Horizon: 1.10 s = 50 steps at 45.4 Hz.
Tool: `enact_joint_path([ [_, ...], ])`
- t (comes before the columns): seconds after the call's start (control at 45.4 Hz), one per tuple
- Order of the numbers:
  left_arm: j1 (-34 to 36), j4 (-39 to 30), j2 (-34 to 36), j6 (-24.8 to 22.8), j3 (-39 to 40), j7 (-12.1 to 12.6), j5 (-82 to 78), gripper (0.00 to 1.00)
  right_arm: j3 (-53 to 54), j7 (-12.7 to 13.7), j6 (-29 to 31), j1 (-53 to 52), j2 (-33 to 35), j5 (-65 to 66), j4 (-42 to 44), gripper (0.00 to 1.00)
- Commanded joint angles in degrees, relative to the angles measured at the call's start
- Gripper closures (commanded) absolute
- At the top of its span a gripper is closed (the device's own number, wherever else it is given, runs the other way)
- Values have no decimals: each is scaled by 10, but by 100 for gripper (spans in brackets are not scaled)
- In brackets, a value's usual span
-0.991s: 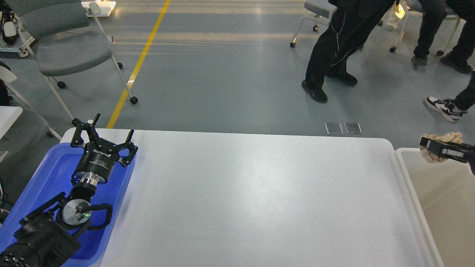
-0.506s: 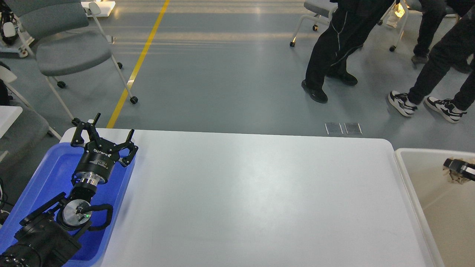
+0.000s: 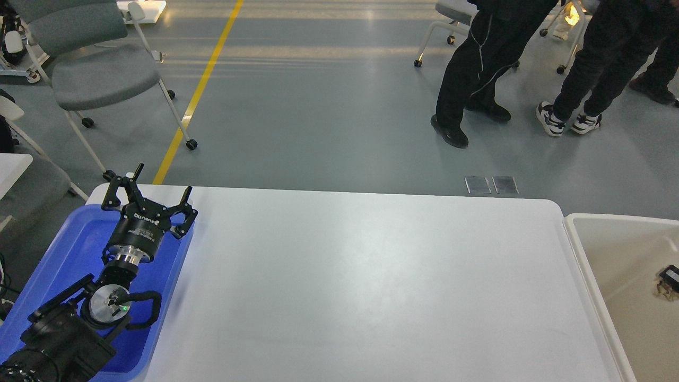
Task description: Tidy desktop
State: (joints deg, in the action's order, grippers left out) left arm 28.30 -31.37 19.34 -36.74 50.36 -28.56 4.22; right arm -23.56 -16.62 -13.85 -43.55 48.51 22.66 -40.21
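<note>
Our left gripper (image 3: 150, 197) has its fingers (image 3: 118, 184) spread wide, with nothing between them. It hangs over the far right corner of the blue tray (image 3: 58, 265), its tips reaching just past the tray's far rim. Behind it, our left arm (image 3: 79, 318) runs back toward the near left corner and covers much of the tray floor, so we cannot see what lies beneath it.

Our right gripper (image 3: 669, 280) shows only as a small dark tip at the right edge of the view, inside the cream bin (image 3: 594, 249). Some crumpled beige material (image 3: 661, 290) sits right at that tip, but the part is cut off and too small: we cannot tell whether its fingers are pressed together or apart, nor whether they hold the scrap.

The desktop (image 3: 371, 286) is the broad white surface between tray and bin. The tray rests on its left end, while the bin stands just beside its right edge. Its far edge and both rounded far corners are visible; the near edge is cut off by the bottom of the view.

Beyond the far edge is grey floor with a yellow line (image 3: 199, 90). A grey chair (image 3: 90, 69) stands at far left, and people's legs (image 3: 477, 79) at far right, well apart from the surface.
</note>
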Motion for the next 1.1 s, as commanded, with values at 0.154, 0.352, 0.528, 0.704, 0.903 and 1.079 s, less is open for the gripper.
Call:
enact_joint_path([
  [0.154, 0, 0, 0, 0, 1, 0, 1, 0, 1, 5, 58, 96, -161, -115, 279, 100],
  [0.352, 0, 0, 0, 0, 0, 0, 1, 0, 1, 12, 89, 103, -201, -142, 357, 100],
  [0.528, 0, 0, 0, 0, 0, 0, 1, 0, 28, 21, 89, 101, -209, -142, 359, 100],
  [0.704, 0, 0, 0, 0, 0, 0, 0, 0, 46, 27, 89, 101, -215, -142, 363, 100],
  [0.903, 0, 0, 0, 0, 1, 0, 1, 0, 66, 27, 83, 101, -216, -142, 368, 100],
  [1.079, 0, 0, 0, 0, 0, 0, 1, 0, 84, 39, 83, 101, -215, -142, 368, 33],
])
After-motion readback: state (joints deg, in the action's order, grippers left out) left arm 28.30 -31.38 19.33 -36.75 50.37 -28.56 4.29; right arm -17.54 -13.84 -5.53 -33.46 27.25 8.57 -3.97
